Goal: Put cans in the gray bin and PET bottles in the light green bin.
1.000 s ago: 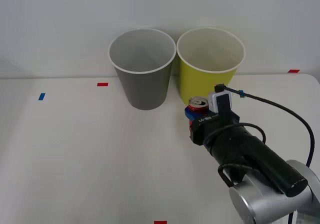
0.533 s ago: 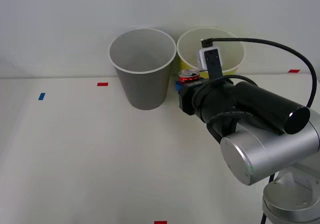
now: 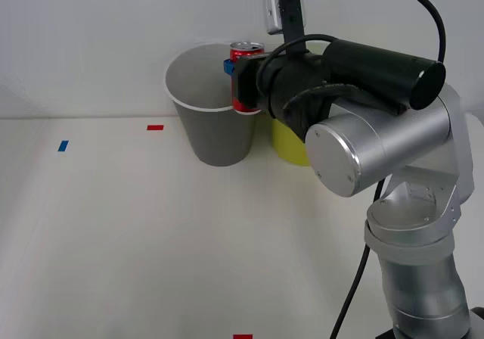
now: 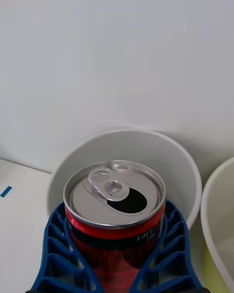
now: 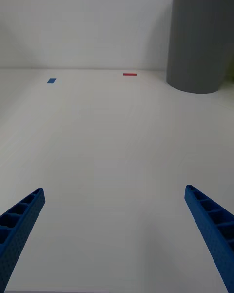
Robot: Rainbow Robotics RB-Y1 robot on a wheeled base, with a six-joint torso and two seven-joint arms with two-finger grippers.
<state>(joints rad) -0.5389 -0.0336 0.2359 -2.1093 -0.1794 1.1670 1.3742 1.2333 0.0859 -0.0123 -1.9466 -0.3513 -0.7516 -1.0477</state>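
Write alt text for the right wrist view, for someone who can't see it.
The right gripper, its blue ribbed fingers shut on a small red drink can with an opened silver top, holds it above the white-rimmed gray bin. The light green bin's rim sits alongside.

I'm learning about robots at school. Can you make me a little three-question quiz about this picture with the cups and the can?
1. True or false: the red can lies on the table.
2. Which bin is the can held over? A) the gray bin B) the light green bin
3. Fill in: the left gripper has its blue fingers wide ____ above the table.

Key:
1. False. The right gripper holds it up in the air.
2. A, at its rim.
3. open
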